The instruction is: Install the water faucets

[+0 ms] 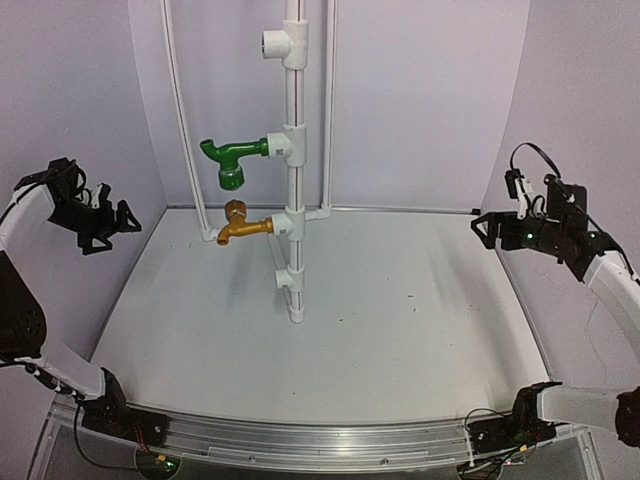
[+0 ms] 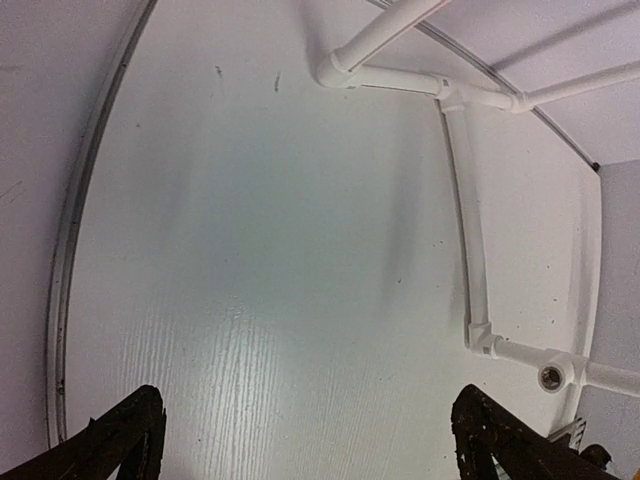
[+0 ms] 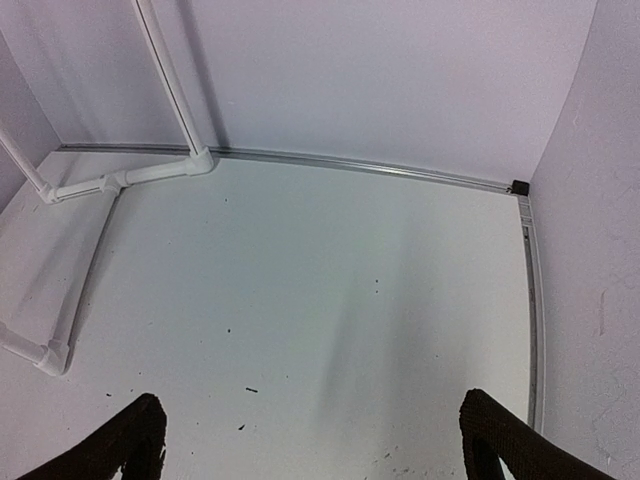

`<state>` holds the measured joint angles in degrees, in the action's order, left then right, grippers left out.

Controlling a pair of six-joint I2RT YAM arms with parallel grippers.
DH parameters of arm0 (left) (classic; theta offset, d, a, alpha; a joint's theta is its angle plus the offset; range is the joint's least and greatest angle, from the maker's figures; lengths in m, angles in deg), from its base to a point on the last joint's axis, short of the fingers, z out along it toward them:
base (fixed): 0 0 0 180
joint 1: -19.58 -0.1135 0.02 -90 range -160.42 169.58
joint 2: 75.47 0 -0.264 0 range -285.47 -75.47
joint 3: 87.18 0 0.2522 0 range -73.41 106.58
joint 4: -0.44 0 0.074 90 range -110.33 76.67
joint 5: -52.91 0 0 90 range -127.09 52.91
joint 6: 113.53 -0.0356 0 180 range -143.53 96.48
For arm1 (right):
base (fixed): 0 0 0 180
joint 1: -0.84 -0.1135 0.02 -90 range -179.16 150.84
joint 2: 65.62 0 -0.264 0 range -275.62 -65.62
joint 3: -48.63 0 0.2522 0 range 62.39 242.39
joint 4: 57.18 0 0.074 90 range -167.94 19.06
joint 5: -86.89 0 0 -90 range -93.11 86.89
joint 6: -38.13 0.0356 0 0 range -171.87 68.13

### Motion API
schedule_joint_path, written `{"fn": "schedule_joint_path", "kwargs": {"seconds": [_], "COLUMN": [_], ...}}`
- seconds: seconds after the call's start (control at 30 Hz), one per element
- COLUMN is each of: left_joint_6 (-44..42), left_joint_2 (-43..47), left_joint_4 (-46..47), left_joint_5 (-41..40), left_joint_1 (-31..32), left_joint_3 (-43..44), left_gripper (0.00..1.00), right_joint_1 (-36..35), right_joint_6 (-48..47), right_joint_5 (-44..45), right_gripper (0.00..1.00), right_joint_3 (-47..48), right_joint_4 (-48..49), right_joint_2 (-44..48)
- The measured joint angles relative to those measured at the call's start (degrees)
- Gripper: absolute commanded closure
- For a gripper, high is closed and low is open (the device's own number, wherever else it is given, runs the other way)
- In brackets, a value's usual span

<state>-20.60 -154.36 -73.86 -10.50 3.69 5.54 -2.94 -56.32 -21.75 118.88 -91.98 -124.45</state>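
Nearest the lens in the top view, we note the metal rail [image 1: 300, 440] along the bottom edge of the frame, with both arm bases fixed at its ends.

Left hand [image 1: 118, 228]: raised at the left edge of the frame, well apart from the pipe stand [image 1: 293, 110]. We see it released, fingers spread wide with nothing between them. Its wrist view confirms this: the two dark fingertips [image 2: 130, 440] sit at the bottom corners, over bare white surface [image 2: 280, 250].

Right hand [image 1: 482, 228]: raised at the right edge of the frame, likewise released and grasping nothing. In its wrist view only the surface shows between the fingers [image 3: 500, 440].

Water faucets: both sit on the left side of the upright pipe stand in the upper centre of the frame.
- The green faucet [image 1: 232, 160] is joined to a white T-fitting [image 1: 283, 146], spout turned up.
- The golden-brass faucet [image 1: 240, 222] is joined to the next fitting below, just under the green one.

At the top of the frame, the uppermost T-fitting [image 1: 280, 45] carries an open socket facing left.
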Motion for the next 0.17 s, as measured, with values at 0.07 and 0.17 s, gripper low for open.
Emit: {"fn": "schedule_joint_path", "kwargs": {"seconds": [0.07,0.17], "left_joint_6": [0.14,0.16], "left_joint_2": [1.35,2.67], "left_joint_4": [0.11,0.46], "left_joint_5": [-1.67,-3.43], "left_joint_1": [-0.81,-1.24], "left_joint_3": [-0.62,-0.65], "left_gripper": [0.00,0.00], "right_joint_1": [0.63,0.93], "right_joint_6": [-0.02,-0.32], "right_joint_5": [-0.96,-2.27], "right_gripper": [0.02,0.02], "right_joint_3": [-1.30,-1.44], "right_joint_4": [-0.08,0.38], "right_joint_2": [1.89,2.76]}}
